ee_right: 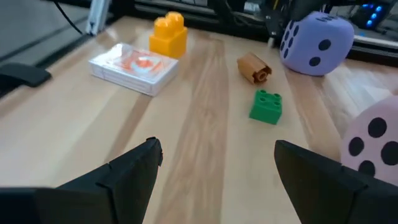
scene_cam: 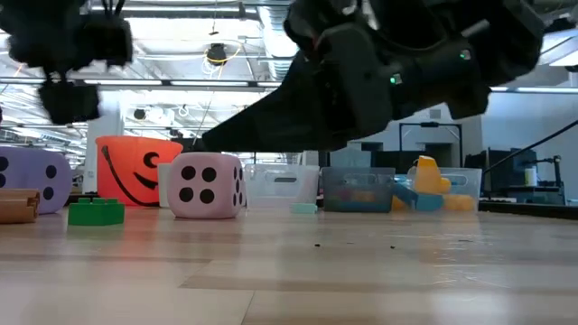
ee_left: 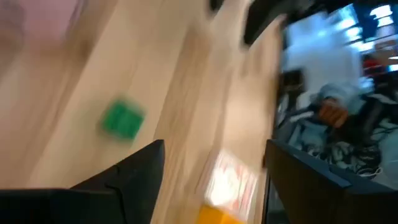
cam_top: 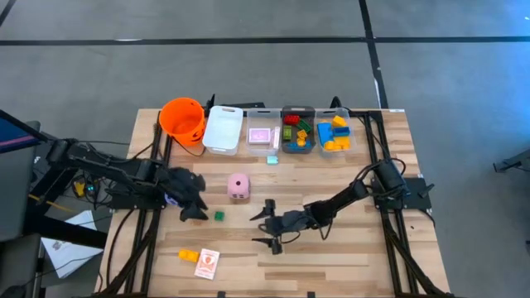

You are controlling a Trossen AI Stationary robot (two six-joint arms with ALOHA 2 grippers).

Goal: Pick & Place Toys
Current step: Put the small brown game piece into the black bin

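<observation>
My left gripper (cam_top: 197, 207) is open and empty over the table's left-middle, just left of a small green brick (cam_top: 219, 216), which also shows in the left wrist view (ee_left: 122, 119). My right gripper (cam_top: 265, 228) is open and empty at the table's middle, pointing left; the right wrist view (ee_right: 214, 149) shows its spread fingers. A pink dotted die (cam_top: 238, 186) rests on the table between the arms. A purple dotted die (ee_right: 317, 34) sits under the left arm. A yellow-orange brick (cam_top: 189, 256) and a card pack (cam_top: 207, 262) lie near the front edge.
Along the far edge stand an orange bucket (cam_top: 183, 118), a white bin (cam_top: 222, 128) and three clear bins holding pink cards (cam_top: 262, 134) and coloured bricks (cam_top: 298, 131) (cam_top: 334, 132). A small brown piece (ee_right: 255, 67) lies by the purple die. A teal piece (cam_top: 272, 159) lies before the bins.
</observation>
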